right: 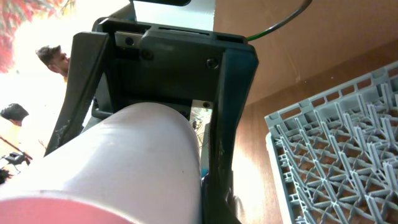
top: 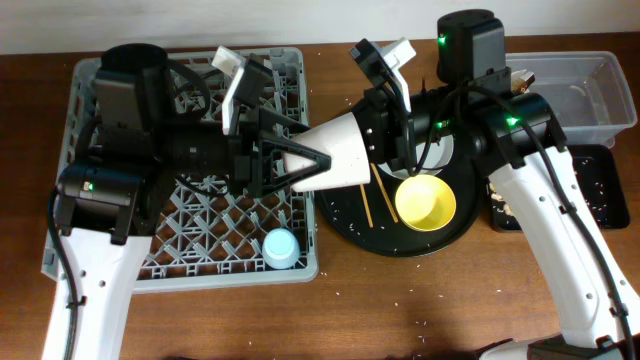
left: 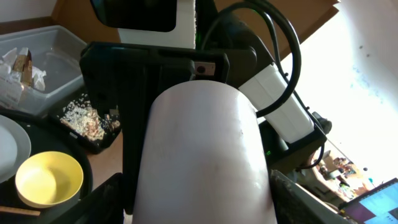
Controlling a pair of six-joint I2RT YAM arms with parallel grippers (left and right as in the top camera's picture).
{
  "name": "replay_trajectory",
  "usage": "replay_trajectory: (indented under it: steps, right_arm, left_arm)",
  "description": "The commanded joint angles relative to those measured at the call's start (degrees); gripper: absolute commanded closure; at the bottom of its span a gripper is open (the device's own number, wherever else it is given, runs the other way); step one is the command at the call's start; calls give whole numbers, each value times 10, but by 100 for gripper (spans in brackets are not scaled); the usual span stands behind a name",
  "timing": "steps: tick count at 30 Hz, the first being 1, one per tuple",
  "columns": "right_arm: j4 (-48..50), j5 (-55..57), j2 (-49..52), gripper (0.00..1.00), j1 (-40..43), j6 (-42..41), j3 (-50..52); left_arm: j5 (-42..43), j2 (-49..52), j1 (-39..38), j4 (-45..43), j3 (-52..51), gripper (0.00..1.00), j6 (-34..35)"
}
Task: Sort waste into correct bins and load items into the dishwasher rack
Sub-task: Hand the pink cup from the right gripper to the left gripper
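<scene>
A pink cup (top: 338, 152) hangs on its side in the air between the dishwasher rack (top: 200, 235) and the round black tray (top: 400, 240). My left gripper (top: 308, 166) is part open around its narrow end, and the cup fills the left wrist view (left: 205, 155). My right gripper (top: 385, 128) grips the wide end; the pink rim shows in the right wrist view (right: 74, 208). A blue cup (top: 280, 248) stands in the rack. The yellow bowl (top: 426, 202) and chopsticks (top: 382, 195) lie on the round tray, with the plate (left: 9, 146) beside the bowl.
The clear tub (top: 590, 95) stands at the back right and holds the napkin with its wrapper (left: 18, 68). The shallow black tray (top: 600, 190) in front of it holds food scraps (left: 84, 118). Crumbs dot the table. The rack's corner shows in the right wrist view (right: 336, 162).
</scene>
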State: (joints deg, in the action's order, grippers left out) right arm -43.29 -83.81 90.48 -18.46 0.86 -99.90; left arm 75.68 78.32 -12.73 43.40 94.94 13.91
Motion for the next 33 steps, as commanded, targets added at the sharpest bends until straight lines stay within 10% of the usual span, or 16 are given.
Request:
replay_trajectory:
  steps: [1, 8, 17, 21, 33]
  right_arm:
    - [7, -25, -7, 96, -7, 5, 0]
    - [18, -26, -7, 96, -7, 5, 0]
    - [23, -26, -7, 96, -7, 5, 0]
    - [32, -26, -7, 96, -7, 5, 0]
    - [53, -23, -7, 96, -7, 1, 0]
  left_arm:
    - [30, 0, -3, -5, 3, 37, 23]
    - [41, 0, -3, -5, 3, 4, 64]
    - [43, 0, -3, -5, 3, 34, 109]
    - [45, 0, -3, -5, 3, 4, 123]
    - [76, 0, -3, -5, 3, 20, 136]
